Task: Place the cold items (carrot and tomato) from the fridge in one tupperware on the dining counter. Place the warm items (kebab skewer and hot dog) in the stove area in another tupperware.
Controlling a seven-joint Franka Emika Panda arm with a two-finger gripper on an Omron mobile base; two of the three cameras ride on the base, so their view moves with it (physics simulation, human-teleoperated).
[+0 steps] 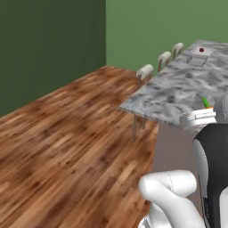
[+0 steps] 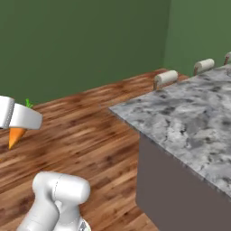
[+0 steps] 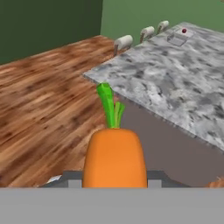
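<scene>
Carrot [image 3: 114,157] is right up against the hand camera, fat orange end toward the lens and its green top sticking straight up ahead of the gripper [image 3: 114,177]. It's sitting between the two dark finger tips, which are closed in on its sides, so the jaws are only partly apart and clamped on the carrot. From the right base view you can see the white hand off to the side with the orange tip of the carrot poking out below it and a bit of green above. In the left base view just the green leaves and a sliver of orange show next to the hand.

Ahead of the gripper and off to its right is the dining counter [image 3: 175,83], a grey marbled slab with a dark side panel under it. Carrot is held in the air off the near corner of the counter, not over the top of it yet and not touching it.

Way down the far end of the counter there's a tupperware [image 1: 198,57] with a small red thing in it, looks like the tomato [image 1: 201,50], though it's tiny. Well apart from the gripper.

Three stools [image 1: 145,70] line the counter's far-left edge, past the gripper. Wooden floor [image 1: 67,133] is below and left, green walls behind.
</scene>
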